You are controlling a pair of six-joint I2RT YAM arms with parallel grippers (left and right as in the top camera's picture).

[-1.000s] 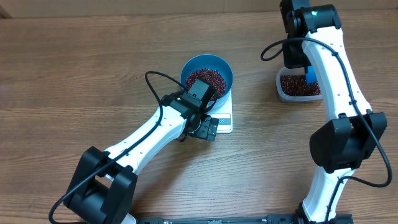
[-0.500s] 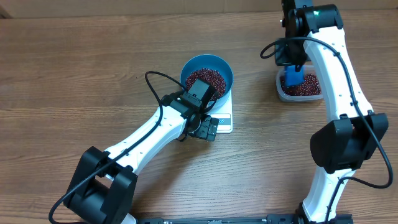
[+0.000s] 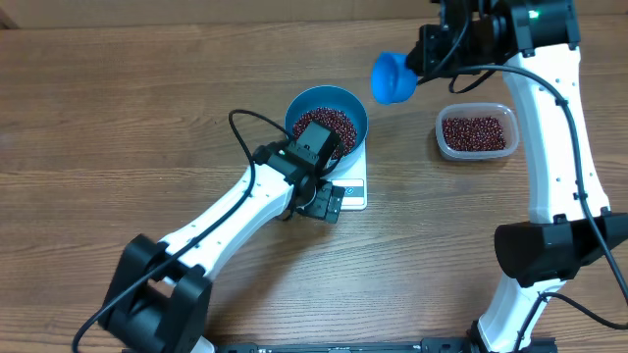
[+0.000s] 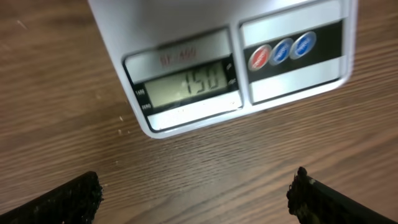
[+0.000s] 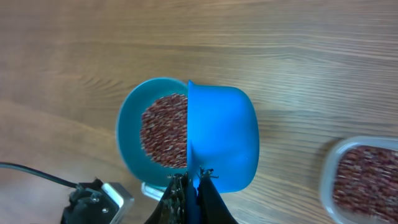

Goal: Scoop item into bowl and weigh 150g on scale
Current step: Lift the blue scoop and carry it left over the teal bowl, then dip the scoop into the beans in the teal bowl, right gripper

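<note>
The blue scoop point(image 3: 394, 76) has risen out of the clear tub point(image 3: 477, 132) and now hangs beside the bowl point(image 3: 351, 101), its handle pinched in the clenched right claw point(image 5: 189, 193). The beans point(image 3: 326, 125) fill that bowl, which sits on the scale point(image 4: 236, 68) reading 150. The left claw point(image 4: 196, 196) hovers released before the display, above the worktop point(image 3: 118, 118).

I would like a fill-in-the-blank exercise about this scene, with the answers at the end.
The right hand holds a blue ___. The bowl of beans stands on the white ___. Its display reads ___. The left hand is wide ___.
Answers: scoop; scale; 150; open.
</note>
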